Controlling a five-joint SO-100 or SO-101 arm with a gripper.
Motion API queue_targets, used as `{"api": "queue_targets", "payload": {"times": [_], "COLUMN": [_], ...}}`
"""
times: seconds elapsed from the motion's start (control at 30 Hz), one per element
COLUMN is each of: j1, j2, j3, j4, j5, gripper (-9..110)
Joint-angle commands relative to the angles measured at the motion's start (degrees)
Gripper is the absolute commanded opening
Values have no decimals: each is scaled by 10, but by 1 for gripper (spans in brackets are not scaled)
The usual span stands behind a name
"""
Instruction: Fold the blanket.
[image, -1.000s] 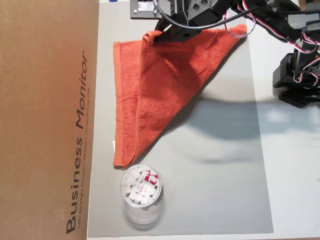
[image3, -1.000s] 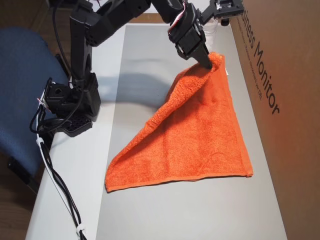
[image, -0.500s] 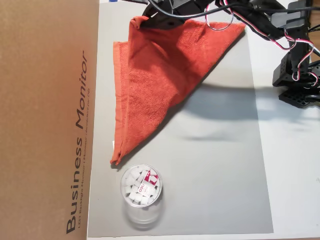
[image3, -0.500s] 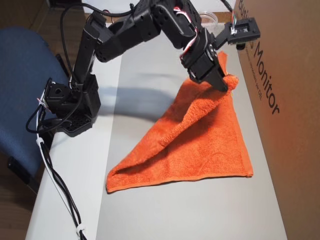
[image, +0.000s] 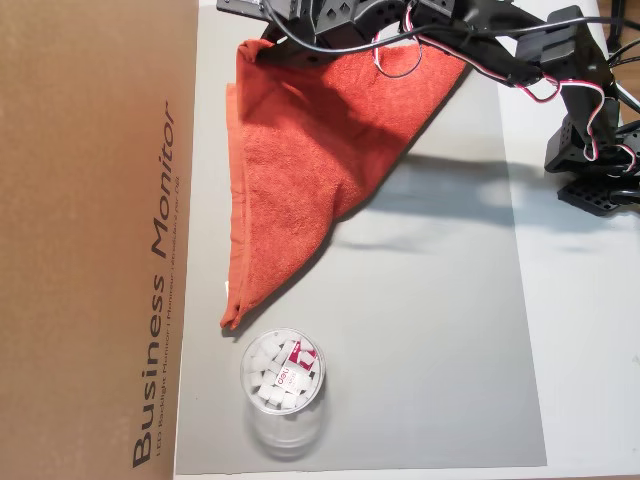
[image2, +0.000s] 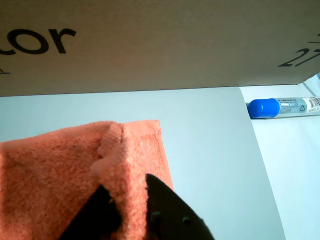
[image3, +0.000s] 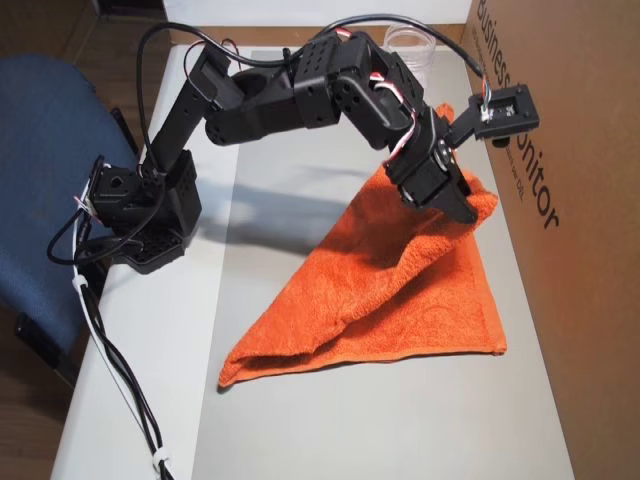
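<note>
Two dark fingers of the claw (image2: 131, 192) are clamped on a raised corner of the blanket (image3: 400, 290), as the wrist view shows plainly: the terry cloth is bunched up between them, with its flat hemmed edge just above the fingertips. Beyond the claw in that view lies bare grey mat (image2: 210, 130), then the wall of a brown cardboard box (image2: 160, 45) with black lettering, and off to the upper right a blue-capped tube (image2: 280, 106) on the white worktop (image2: 295, 170); neither overhead view shows that tube.

From an overhead view the claw (image3: 470, 203) holds the lifted corner close beside the box (image3: 570, 250), and the rest of the orange-red blanket slopes down from it to the mat (image3: 380, 430), spreading into a rough triangle below and to the left of the claw, its near hemmed edge lying flat. Behind the claw in this view, a clear plastic cup (image3: 408, 45) stands at the far end of the mat, and a blue chair (image3: 45, 170) sits left of the arm's base.

In an overhead view from the opposite side, the claw shows near the top edge. It alone shows that the cup (image: 283, 375) holds white cubes and sits just past the blanket's (image: 300, 170) far tip, well apart from the claw.
</note>
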Motion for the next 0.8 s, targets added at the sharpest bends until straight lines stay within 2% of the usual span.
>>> {"api": "queue_targets", "payload": {"times": [0.0, 0.77], "j1": [4, 5], "j2": [-7, -147], "j3": [-30, -23], "j4": [-33, -142], "j5": [0, 10], "gripper": [0, 0]}}
